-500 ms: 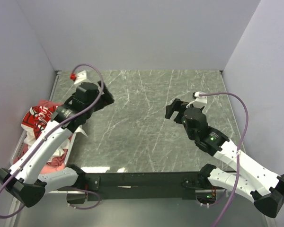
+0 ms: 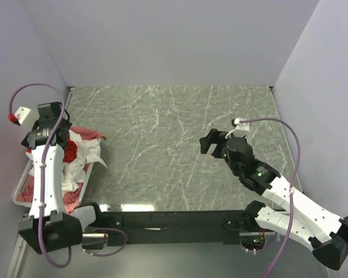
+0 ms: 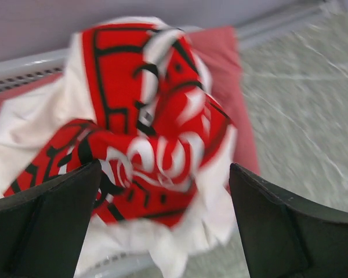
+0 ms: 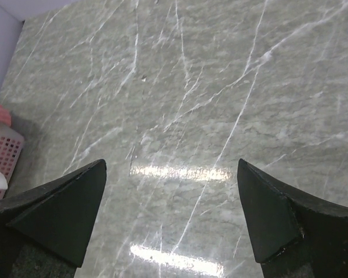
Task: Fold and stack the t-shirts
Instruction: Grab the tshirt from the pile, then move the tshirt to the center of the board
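Hovering over one white printed tee [image 3: 156, 116], one pink tee [image 3: 226, 63], left claw [image 3: 164, 168] spread wide, right claw [image 4: 171, 165] too, over desk [image 4: 220, 87]

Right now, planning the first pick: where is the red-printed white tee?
Left wrist view: the printed tee tops the basket pile at the table's left edge, beneath the open left gripper.

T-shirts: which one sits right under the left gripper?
The white t-shirt with the red lettered print, framed between the fingers of the open left gripper. The plain pink t-shirt only peeks out behind it.
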Motion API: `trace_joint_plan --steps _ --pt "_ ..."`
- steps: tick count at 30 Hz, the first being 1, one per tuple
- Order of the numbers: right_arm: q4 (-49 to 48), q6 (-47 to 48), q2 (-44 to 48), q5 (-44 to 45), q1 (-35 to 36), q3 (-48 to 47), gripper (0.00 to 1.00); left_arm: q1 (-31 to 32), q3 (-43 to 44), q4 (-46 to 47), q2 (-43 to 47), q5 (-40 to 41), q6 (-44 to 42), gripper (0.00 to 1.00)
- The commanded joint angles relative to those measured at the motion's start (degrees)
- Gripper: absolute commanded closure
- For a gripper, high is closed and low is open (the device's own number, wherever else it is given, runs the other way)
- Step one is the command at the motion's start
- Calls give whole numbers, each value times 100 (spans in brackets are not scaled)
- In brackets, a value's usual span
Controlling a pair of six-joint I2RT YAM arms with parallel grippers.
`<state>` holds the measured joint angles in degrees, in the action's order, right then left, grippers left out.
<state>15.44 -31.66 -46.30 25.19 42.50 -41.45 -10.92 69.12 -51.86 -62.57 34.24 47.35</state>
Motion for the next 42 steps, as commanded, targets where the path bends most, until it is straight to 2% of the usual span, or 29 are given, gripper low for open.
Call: trace_joint_plan --steps 1,3,6,7,9,10,12,17,19,22,25,26,30,32,34,35,37,41,42 --pt "-357 37 95 -269 21 110 0 -586 -171 553 -325 -198 -174 2" --pt "-375 55 130 -287 21 146 0 -718 -127 510 -668 -102 -34 3" --pt "-331 55 183 -190 21 155 0 -815 -110 492 -889 -216 46 15" --pt "-331 72 183 -173 21 172 0 -815 -92 483 -889 -242 72 34" --pt "-349 63 218 -163 21 173 0 -807 -48 492 -775 -356 37 56" --pt "-349 55 218 -172 21 155 0 -815 83 449 -731 -383 11 77" --pt "-340 46 210 -207 21 129 1 -807 520 308 -617 -479 -94 99" --pt "-340 2 166 -366 13 -29 1 -807 1550 202 -143 -1172 -656 100" --pt "-340 -7 148 -444 21 -126 2 -772 2165 176 -54 -1813 -762 100" --pt "-305 -7 87 -532 21 -310 3 -395 3166 -8 -80 -2324 -833 100" --pt "-226 2 25 -524 21 -530 4 588 4335 -254 -405 -2072 -780 100" --pt "-226 19 8 -489 21 -574 4 1148 4625 -298 -623 -1975 -780 100" --pt "-165 55 -19 -349 21 -811 4 2136 5977 -325 -1274 -1903 -894 100" --pt "-121 63 -36 -296 13 -970 4 2731 6305 -317 -1695 -1747 -999 100" --pt "-103 64 -45 -225 21 -1075 4 3181 6395 -125 -1881 -1596 -1061 100" --pt "-77 55 -45 -199 21 -1102 4 3627 6342 -45 -2004 -1448 -1088 100" --pt "-42 28 -63 -85 13 -1163 4 4156 5922 314 -2040 -1376 -1079 100" --pt "29 -68 -133 73 21 -1172 4 4449 4727 860 -1970 -1586 -817 100" --pt "64 -103 -159 100 21 -1181 4 4449 4168 1122 -1979 -1761 -754 100"
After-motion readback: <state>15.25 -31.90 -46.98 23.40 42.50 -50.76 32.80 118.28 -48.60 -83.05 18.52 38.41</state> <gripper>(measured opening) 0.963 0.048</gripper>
